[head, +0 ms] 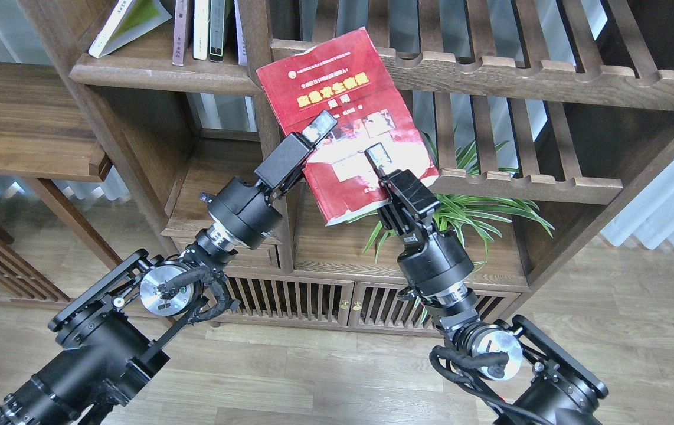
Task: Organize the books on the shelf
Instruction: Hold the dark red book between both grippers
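A thick red book (343, 106) with small cover photos hangs tilted in front of the bookcase's central post. My right gripper (377, 158) is shut on the book's lower part, one finger lying over the cover. My left gripper (320, 128) is at the book's left edge with one fingertip over the cover; whether it clamps the book I cannot tell. The shelf (154, 74), a solid dark-brown board, is at upper left. On it a yellow-green book (127, 23) leans at the left and several thin books (201, 29) stand upright at the right.
Slatted racks with notched rails (520, 71) fill the bookcase's right half. A potted green plant (467, 212) stands on the lower board behind my right arm. Below it are slatted cabinet doors (313, 304). A low wooden side table (24, 130) sits at left.
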Robot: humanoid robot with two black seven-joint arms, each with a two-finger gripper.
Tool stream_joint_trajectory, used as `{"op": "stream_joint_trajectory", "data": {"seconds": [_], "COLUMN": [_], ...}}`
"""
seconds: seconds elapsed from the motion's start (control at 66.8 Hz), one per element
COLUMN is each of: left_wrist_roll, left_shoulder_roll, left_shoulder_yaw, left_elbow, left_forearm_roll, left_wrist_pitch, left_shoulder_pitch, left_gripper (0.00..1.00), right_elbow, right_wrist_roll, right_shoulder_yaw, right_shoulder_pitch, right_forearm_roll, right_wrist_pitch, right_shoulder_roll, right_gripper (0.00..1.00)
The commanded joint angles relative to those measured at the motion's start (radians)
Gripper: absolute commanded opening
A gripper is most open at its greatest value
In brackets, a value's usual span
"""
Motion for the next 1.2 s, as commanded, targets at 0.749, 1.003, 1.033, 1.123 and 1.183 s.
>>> {"op": "stream_joint_trajectory", "data": {"seconds": [0.749, 1.003, 1.033, 1.123, 1.183], "left_wrist_roll": [-0.005, -0.005, -0.005, -0.003, -0.003], "left_shoulder_roll": [0.042, 0.056, 0.057, 0.057, 0.057], "left_shoulder_yaw": [0.008, 0.006, 0.006, 0.006, 0.006], "left_elbow": [0.014, 0.014, 0.014, 0.014, 0.014], "left_forearm_roll": [0.001, 0.001, 0.001, 0.001, 0.001], "left_wrist_pitch": [0.0, 0.0, 0.0, 0.0, 0.0], "left_shoulder_pitch": [0.015, 0.016, 0.016, 0.015, 0.015], "left_gripper": [0.05, 0.06, 0.06, 0.06, 0.06], "right_elbow": [-0.014, -0.016, -0.016, -0.016, -0.016], "right_wrist_roll": [0.0, -0.002, -0.002, -0.002, -0.002], "right_shoulder_yaw": [0.003, -0.001, 0.0, 0.005, 0.005], "right_shoulder_pitch": [-0.011, -0.017, -0.017, -0.016, -0.016], "right_forearm_roll": [-0.005, -0.06, -0.063, -0.063, -0.063], "right_wrist_pitch": [0.0, 0.0, 0.0, 0.0, 0.0], "right_shoulder_roll": [0.026, 0.043, 0.046, 0.051, 0.049], "right_gripper": [0.12, 0.54, 0.59, 0.73, 0.75]}}
